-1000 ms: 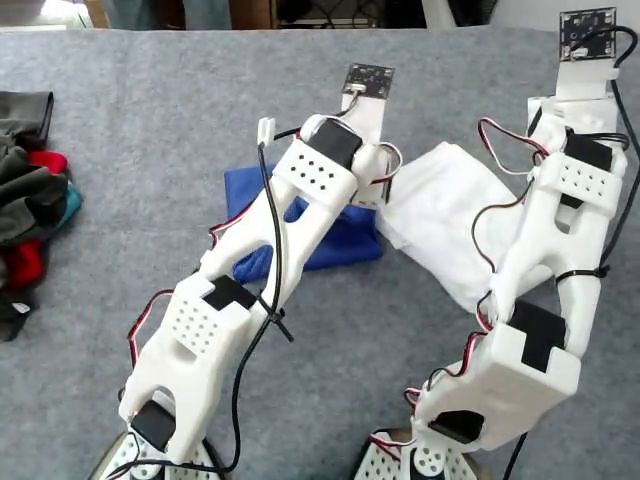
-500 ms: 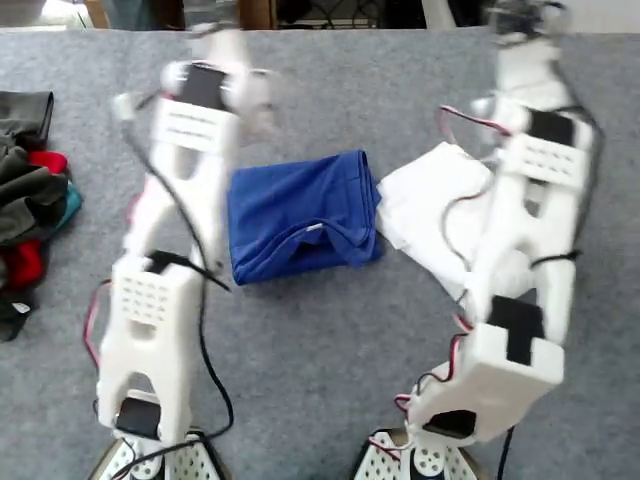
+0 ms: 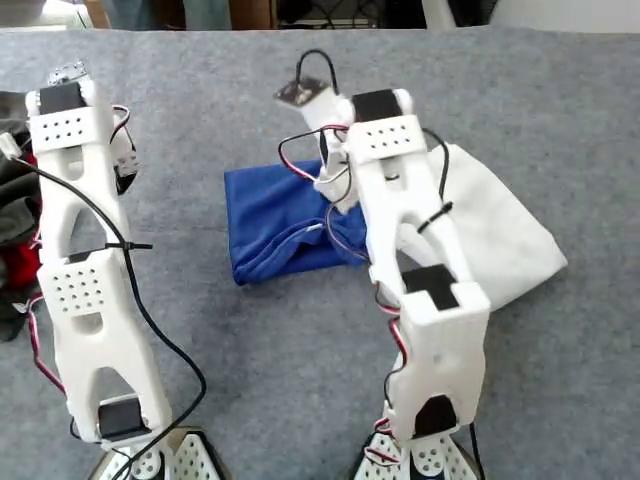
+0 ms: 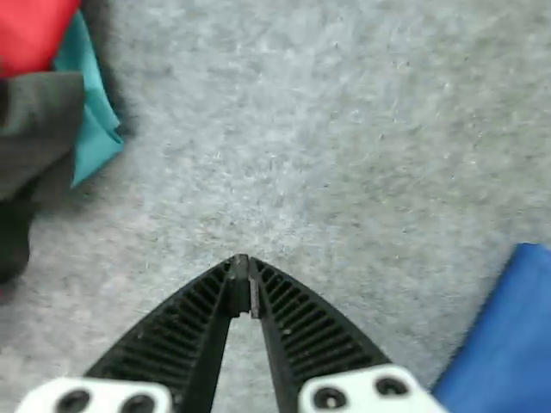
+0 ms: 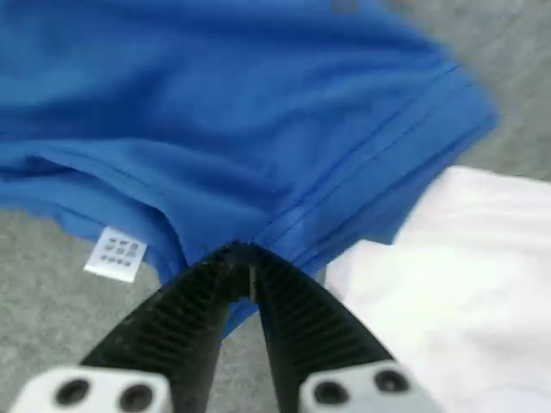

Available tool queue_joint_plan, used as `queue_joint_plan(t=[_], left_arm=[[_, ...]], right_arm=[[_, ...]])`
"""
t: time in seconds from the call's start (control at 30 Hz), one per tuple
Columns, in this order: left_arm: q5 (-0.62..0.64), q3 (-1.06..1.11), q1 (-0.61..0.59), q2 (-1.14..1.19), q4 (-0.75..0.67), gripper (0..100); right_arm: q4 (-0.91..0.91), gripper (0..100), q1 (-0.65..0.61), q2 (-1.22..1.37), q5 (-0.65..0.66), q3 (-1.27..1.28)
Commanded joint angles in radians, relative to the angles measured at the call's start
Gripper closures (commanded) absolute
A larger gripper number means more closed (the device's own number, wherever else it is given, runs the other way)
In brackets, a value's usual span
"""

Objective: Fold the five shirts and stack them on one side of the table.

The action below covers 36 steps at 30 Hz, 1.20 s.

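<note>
A folded blue shirt point(image 3: 280, 222) lies mid-table, its white label point(image 5: 116, 254) showing at the collar edge. A white shirt point(image 3: 500, 235) rests against its right side, loosely folded. At the left table edge sits a pile of unfolded shirts point(image 3: 18, 200): red point(image 4: 34, 26), teal point(image 4: 90, 120) and dark point(image 4: 34, 129). My right gripper point(image 5: 250, 268) hangs shut just over the blue shirt's edge beside the white shirt point(image 5: 448, 284), with nothing seen between its fingers. My left gripper point(image 4: 241, 282) is shut over bare cloth between the pile and the blue shirt's corner point(image 4: 508, 344).
A grey cloth covers the table point(image 3: 300, 360). The left arm point(image 3: 75, 200) stands along the left side next to the pile. The right arm point(image 3: 410, 260) stretches up the middle and covers part of both shirts. Bare grey surface lies at the front and the far right.
The left arm swung from over the blue shirt to the left, near the pile. The right arm swung from the far right to over the blue shirt, uncovering the white shirt.
</note>
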Motion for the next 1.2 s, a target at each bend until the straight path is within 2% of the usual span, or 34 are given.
queue_joint_plan(t=[0.0,0.27,0.43,0.6,0.7,0.83,0.97,1.17], left_arm=[[-0.014,0.045,0.013,0.021,-0.071,97],[-0.017,0.073,0.018,0.057,-0.138,97],[-0.071,0.048,0.025,0.034,-0.130,97],[-0.069,-0.105,0.147,-0.028,-0.094,97],[-0.064,-0.143,0.242,-0.025,-0.097,97],[-0.063,-0.082,0.317,0.063,-0.187,97],[-0.023,-0.114,0.358,0.129,-0.189,97],[-0.020,-0.143,0.380,0.221,-0.229,97]], right_arm=[[0.034,98.4,0.023,0.031,-0.012,-0.036],[0.012,98.4,0.163,0.099,0.087,0.056],[0.017,98.4,0.233,0.073,0.163,-0.005],[0.071,98.4,0.193,-0.042,0.164,-0.151],[0.080,98.4,0.141,-0.071,0.143,-0.137],[0.025,98.4,0.063,-0.056,0.052,0.016],[-0.120,98.4,0.003,-0.053,-0.015,0.223],[-0.298,98.4,0.071,-0.053,-0.018,0.432]])
